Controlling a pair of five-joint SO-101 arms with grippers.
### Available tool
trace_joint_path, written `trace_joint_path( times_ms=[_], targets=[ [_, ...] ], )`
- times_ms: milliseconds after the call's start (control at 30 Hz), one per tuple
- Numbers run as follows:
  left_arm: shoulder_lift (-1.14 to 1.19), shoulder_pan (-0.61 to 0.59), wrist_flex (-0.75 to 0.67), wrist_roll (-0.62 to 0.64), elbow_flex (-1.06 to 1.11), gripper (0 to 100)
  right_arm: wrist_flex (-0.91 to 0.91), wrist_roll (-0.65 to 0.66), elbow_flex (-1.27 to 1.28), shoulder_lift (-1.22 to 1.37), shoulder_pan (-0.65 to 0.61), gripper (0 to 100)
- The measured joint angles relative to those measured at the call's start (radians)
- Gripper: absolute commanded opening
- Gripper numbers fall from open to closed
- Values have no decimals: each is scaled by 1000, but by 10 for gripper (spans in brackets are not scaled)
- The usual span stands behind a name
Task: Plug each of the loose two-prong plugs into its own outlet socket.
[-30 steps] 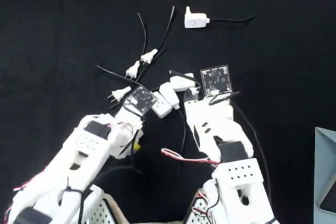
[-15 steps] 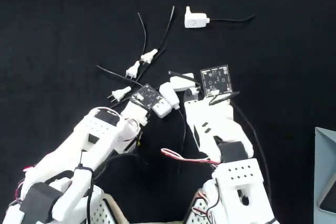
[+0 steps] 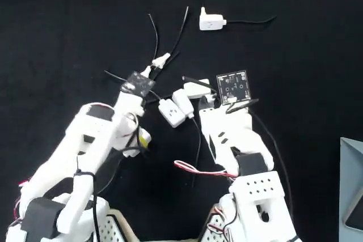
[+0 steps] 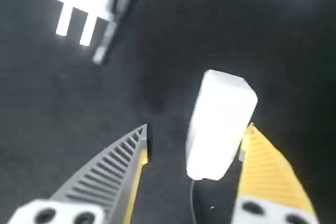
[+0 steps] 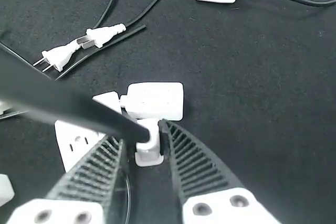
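A white outlet block lies on the black cloth between my left gripper's open fingers, touching the yellow one. A plug lies just beyond it, prongs bare. In the high view my left gripper hovers over these, beside another plug. My right gripper is shut on a small white plug that sits against a white outlet block; in the high view this gripper is at mid-table. Two more outlet blocks lie between the arms.
Another white outlet with its black cord lies at the back of the table. Black cables run from the plugs toward the far edge. A grey box stands at the right edge.
My left arm has swung away from the outlet blocks toward the back left and now sits over the loose plugs, uncovering an outlet block. The right arm has kept still.
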Motion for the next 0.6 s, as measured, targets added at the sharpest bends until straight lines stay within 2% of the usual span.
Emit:
trace_joint_path(
  times_ms=[367, 467, 600],
  targets=[
    [12, -150, -18, -72, -55, 287, 0, 0, 0, 0, 0, 12],
    [12, -155, -14, -78, -55, 285, 0, 0, 0, 0, 0, 12],
    [12, -114, 68, -78, -106, 285, 0, 0, 0, 0, 0, 12]
  ],
)
